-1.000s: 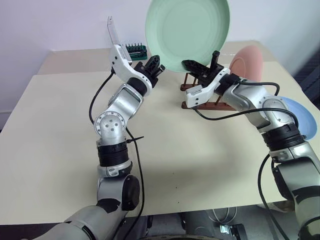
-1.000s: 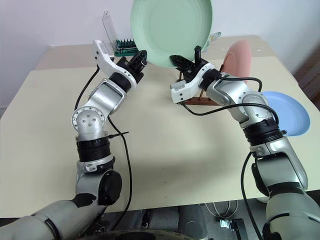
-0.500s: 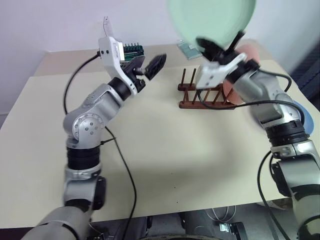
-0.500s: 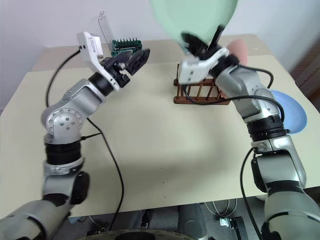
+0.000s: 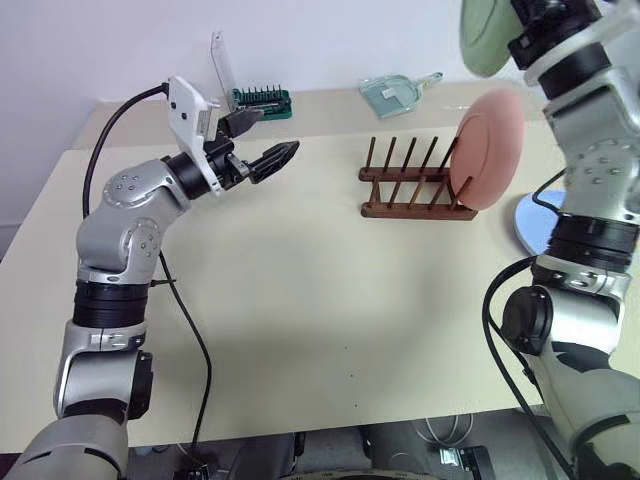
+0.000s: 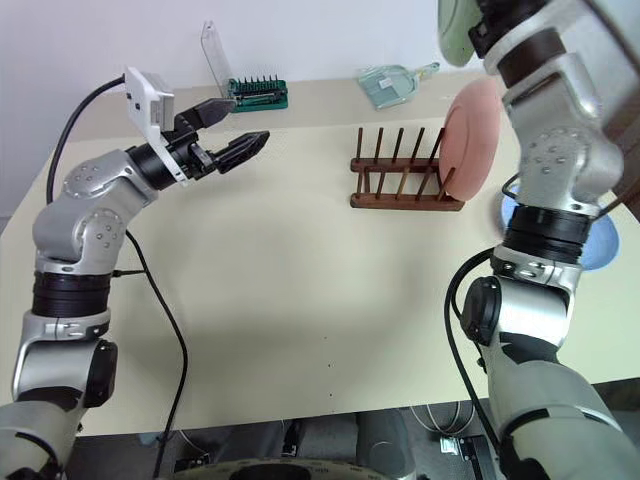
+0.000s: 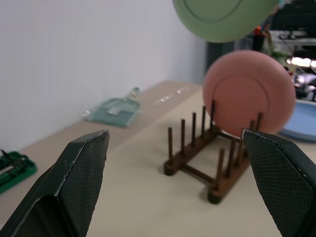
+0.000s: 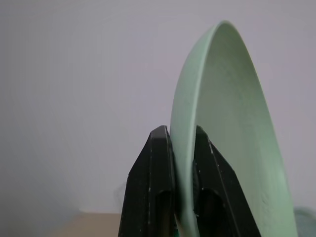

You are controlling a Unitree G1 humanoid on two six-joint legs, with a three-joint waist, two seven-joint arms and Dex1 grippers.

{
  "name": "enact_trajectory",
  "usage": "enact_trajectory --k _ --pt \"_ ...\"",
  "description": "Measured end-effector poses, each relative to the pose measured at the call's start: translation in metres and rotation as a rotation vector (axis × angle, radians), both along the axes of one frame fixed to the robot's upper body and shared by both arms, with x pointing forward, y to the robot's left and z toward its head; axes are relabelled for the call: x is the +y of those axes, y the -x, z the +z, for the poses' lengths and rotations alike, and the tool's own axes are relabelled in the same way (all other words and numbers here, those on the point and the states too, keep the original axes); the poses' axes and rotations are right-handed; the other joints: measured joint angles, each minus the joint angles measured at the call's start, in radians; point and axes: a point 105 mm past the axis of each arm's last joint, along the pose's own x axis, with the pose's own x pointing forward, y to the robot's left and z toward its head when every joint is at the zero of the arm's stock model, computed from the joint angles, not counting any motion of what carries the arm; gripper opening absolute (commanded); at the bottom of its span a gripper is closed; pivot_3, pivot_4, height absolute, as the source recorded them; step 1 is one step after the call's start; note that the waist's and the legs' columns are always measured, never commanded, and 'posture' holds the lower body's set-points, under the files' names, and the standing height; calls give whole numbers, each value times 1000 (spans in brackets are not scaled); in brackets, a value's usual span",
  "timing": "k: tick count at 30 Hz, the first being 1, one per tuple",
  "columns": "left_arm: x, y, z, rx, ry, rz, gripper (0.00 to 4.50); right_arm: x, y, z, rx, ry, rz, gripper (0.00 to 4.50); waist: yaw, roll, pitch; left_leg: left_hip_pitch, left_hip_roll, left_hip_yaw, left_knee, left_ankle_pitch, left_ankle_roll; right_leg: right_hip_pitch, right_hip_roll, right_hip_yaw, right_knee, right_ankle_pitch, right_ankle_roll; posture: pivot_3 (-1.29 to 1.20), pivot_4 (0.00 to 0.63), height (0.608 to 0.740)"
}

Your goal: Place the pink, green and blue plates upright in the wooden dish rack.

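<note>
The left gripper [image 5: 262,138] has let go and swung away wide open, so the right gripper [image 8: 180,148] alone pinches the green plate [image 7: 222,17] high above the wooden dish rack [image 5: 412,188], ready for slotting beside the pink plate [image 5: 492,148].

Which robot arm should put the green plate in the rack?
The right. Its right gripper is shut on the green plate, held high above the wooden dish rack. The left gripper is open, holds nothing, and sits off to the rack's left.
</note>
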Motion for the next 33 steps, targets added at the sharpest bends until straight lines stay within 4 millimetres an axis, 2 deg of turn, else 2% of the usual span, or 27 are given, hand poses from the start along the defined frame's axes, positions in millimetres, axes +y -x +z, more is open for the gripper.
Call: enact_trajectory --k 3,8,14,30,33 --pt "-2 2 -3 32 1 -39 4437 -2 5 -7 75 -89 98 0 1 0 0 0 0 1 0 0 0 0 0 0 0 0 0 0 150 740" --pt "-1 12 -3 131 19 -149 4437 -7 3 -26 178 -194 147 0 1 0 0 0 0 1 0 0 0 0 0 0 1 0 0 0 150 740" --pt "6 27 3 142 -35 -238 4437 -14 -2 -66 288 -224 123 0 2 1 0 0 0 2 1 0 0 -1 -1 0 1 0 0 0 150 740" --pt "1 29 7 117 -42 -238 4437 -18 -2 -77 267 -221 126 0 1 0 0 0 0 2 1 0 0 -1 0 0 1 0 0 0 150 740" --pt "-1 31 10 103 -48 -239 4437 -20 -4 -84 281 -214 110 0 2 0 0 0 0 2 1 0 0 -1 0 0 1 0 0 0 150 740"
